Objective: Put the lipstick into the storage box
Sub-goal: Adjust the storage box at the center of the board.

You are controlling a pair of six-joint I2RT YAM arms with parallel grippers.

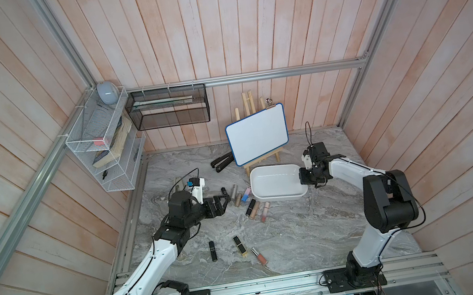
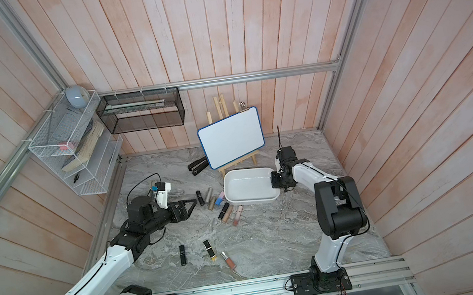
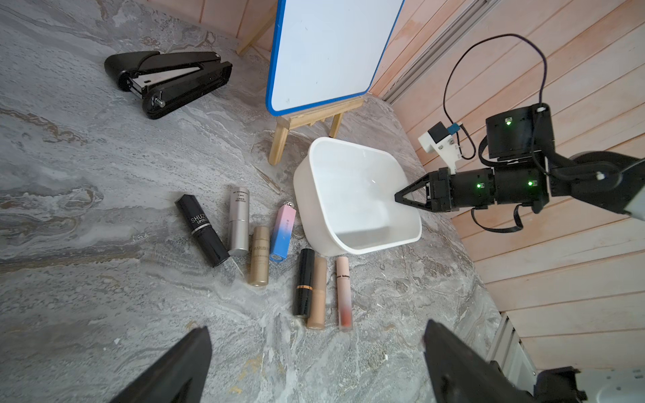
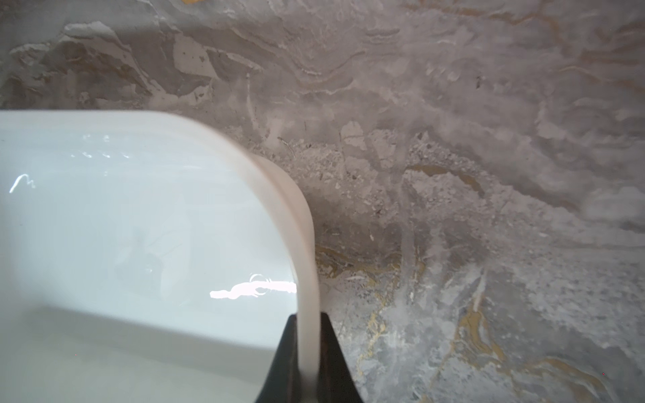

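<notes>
The storage box [image 1: 279, 196] [image 2: 251, 201] is a white tub standing on the marble top, with nothing inside. My right gripper [image 4: 308, 335] [image 1: 306, 180] is shut on its right rim [image 4: 300, 209], one finger inside the wall and one outside. Several lipsticks lie left of the box: black [image 3: 202, 230], silver [image 3: 239, 219], gold [image 3: 259, 256], pink-blue [image 3: 283, 232], then a black one [image 3: 303, 282], a beige one [image 3: 317, 293] and a pink gloss [image 3: 343, 291]. My left gripper [image 3: 314, 335] [image 1: 225, 201] is open, well above the table short of them, holding nothing.
Three more lipsticks [image 1: 212, 250] [image 1: 240, 246] [image 1: 258, 255] lie nearer the front rail. A whiteboard on a wooden easel [image 1: 257, 134] stands just behind the box, with a black stapler [image 1: 222, 164] to its left. A white wire rack [image 1: 101, 147] and a black mesh basket [image 1: 168, 107] hang on the walls.
</notes>
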